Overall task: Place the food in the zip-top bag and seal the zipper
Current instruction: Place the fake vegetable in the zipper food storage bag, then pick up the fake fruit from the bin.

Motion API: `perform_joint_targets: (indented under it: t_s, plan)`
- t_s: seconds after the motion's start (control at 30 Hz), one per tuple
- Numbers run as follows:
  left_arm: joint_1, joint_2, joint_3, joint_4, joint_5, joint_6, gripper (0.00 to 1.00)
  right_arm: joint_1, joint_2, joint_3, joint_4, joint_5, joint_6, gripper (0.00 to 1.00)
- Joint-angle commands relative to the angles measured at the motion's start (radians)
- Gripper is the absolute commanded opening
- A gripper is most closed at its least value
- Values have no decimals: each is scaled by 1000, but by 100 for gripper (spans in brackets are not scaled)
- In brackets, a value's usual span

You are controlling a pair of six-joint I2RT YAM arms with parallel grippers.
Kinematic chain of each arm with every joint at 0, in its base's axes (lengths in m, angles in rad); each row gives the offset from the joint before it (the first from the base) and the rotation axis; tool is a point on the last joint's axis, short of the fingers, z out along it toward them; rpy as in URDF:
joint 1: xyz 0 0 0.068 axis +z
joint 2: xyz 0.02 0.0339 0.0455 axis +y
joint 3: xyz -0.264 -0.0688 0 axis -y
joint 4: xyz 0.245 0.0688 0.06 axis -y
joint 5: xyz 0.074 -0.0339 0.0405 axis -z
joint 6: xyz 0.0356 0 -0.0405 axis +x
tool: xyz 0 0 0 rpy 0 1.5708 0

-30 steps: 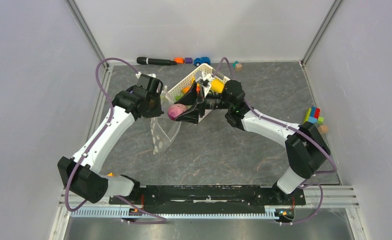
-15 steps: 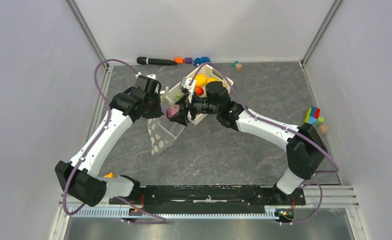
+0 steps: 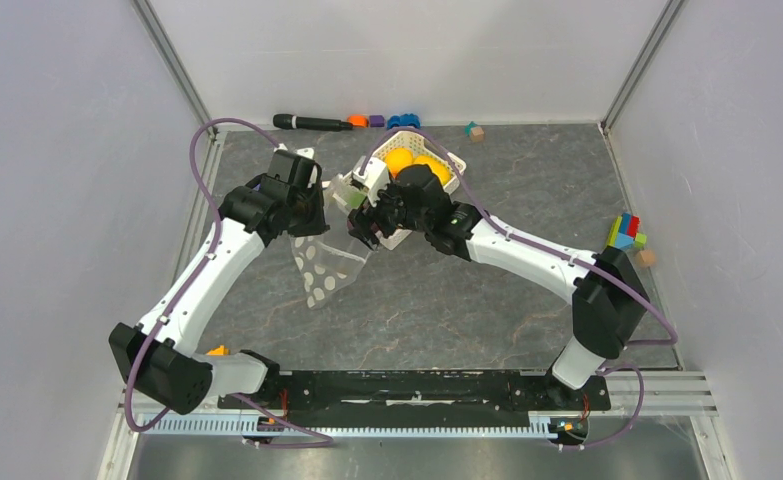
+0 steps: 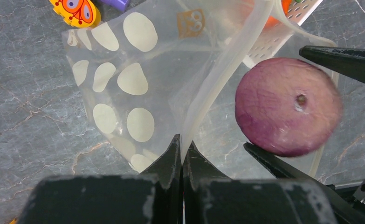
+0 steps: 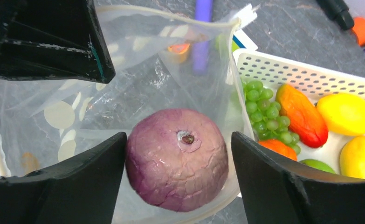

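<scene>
Bagging: pinched zip-top bag [image 4: 124, 79] rim in shut left hand [image 4: 181, 144]; dropped purple onion [image 5: 175, 163] from spread right hand [image 5: 178, 140]. Next needed: basket [image 5: 283, 74], 1 o'clock.

You've got a white basket [image 3: 456, 166] back-center, black pen-ish thing [image 3: 312, 122] + blue toy car [image 3: 403, 121] by back wall, colored blocks [image 3: 625, 232] far rt.

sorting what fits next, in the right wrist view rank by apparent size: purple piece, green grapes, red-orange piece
1. purple piece, largest, but nearest the camera.
2. red-orange piece and green grapes: look about alike.
</scene>
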Motion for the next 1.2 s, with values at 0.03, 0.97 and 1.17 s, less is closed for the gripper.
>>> perform_joint_targets:
  t_s: [0.03, 0.97, 1.17]
  plan:
    - [5, -28, -3, 31, 13, 35, 2, 7, -4, 55, -29, -4, -26, 95]
    - [30, 7, 15, -12, -59, 16, 2, -267, -103, 107, 39, -127, 233, 98]
    - [34, -4, 14, -11, -78, 19, 2, -293, 135, 312, -165, 217, 174, 98]
